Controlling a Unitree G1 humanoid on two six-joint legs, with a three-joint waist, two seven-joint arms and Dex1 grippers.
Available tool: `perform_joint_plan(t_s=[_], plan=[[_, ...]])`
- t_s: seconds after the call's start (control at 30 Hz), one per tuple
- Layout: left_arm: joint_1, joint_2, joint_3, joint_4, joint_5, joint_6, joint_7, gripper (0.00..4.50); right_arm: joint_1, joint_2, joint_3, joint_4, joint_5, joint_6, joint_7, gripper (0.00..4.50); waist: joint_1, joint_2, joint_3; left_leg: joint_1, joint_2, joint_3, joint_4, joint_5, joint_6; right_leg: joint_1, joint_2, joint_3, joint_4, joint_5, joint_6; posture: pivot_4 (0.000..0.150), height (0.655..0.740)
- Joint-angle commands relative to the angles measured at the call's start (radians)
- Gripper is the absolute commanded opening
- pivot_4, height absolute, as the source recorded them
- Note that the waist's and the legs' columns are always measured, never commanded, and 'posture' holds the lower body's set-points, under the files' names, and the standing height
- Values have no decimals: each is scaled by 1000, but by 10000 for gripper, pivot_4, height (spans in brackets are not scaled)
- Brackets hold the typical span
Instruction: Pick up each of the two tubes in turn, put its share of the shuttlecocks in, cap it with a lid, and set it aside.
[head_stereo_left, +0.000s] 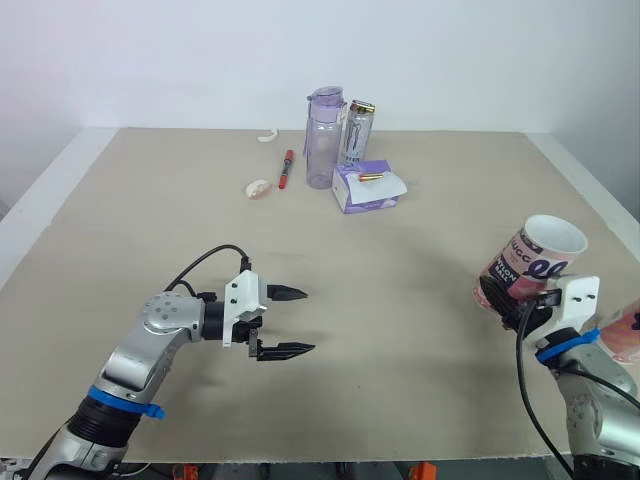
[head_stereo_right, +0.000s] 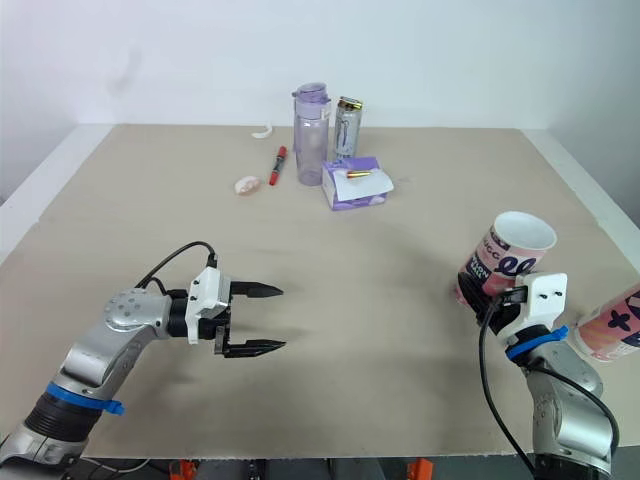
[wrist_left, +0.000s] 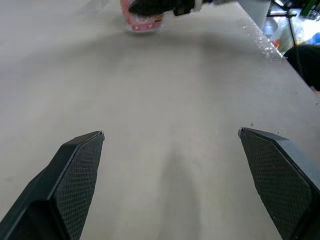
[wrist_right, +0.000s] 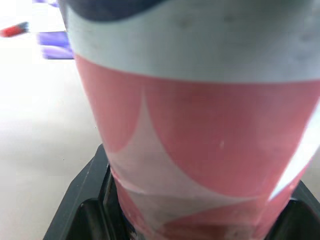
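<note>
A pink and white tube (head_stereo_left: 525, 263) with an open white rim tilts up above the table's right side. My right gripper (head_stereo_left: 500, 297) is shut on its lower end; in the right wrist view the tube (wrist_right: 200, 125) stands between the two fingers (wrist_right: 85, 205). A second pink tube (head_stereo_right: 612, 322) shows at the right edge, behind my right arm. My left gripper (head_stereo_left: 290, 322) hovers open over the bare table (head_stereo_left: 400, 300) at the left front, holding nothing. The left wrist view looks between its fingers (wrist_left: 75, 170) across the table to the held tube (wrist_left: 142, 20).
At the back middle stand a clear purple bottle (head_stereo_left: 325, 138), a metal can (head_stereo_left: 358, 130) and a purple box (head_stereo_left: 366, 187) with a small gold item on it. A red pen (head_stereo_left: 287, 168), a small pale lump (head_stereo_left: 258, 188) and a white curved piece (head_stereo_left: 268, 135) lie left of them.
</note>
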Motion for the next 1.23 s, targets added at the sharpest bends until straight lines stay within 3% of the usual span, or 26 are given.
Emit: perform_joint_plan(t_s=[0.03,0.2,0.3,0.4,0.7,0.93,1.23], plan=[[-10,0,12,-44,-18,7,10,45000,-51,-2,-35,56,9,-9,-45,27124,-1,0,0,0,0,0,0,0,0,0,0,0,0,0,0,1500,7400],[-3,4,20,-52,-16,11,17,45000,-65,2,-37,88,24,13,-64,27124,-1,0,0,0,0,0,0,0,0,1,0,1,0,0,0,1500,7400],[0,8,20,-53,-15,10,18,45000,-39,-4,-27,69,27,26,-51,37497,-1,0,0,0,0,0,0,0,0,1,0,1,0,0,1,1500,7400],[4,11,19,-55,-15,9,19,45000,6,-4,-15,27,24,33,-40,44314,1,0,0,0,0,0,0,0,0,1,0,1,0,-1,2,1500,7400],[2,9,9,-39,-9,3,14,45000,166,14,-26,-159,53,79,-48,44314,-1,1,-1,0,0,0,0,0,0,1,0,1,0,-1,2,1500,7400],[-5,7,52,13,4,16,77,45000,356,-43,13,-357,72,23,144,44314,0,2,-1,0,0,0,0,0,0,1,-1,1,0,-2,2,1500,7400],[45,68,78,51,76,-54,110,45000,169,-158,222,-338,86,-45,466,44314,-3,1,0,3,1,0,0,0,1,0,0,0,0,2,-1,1500,7400]])
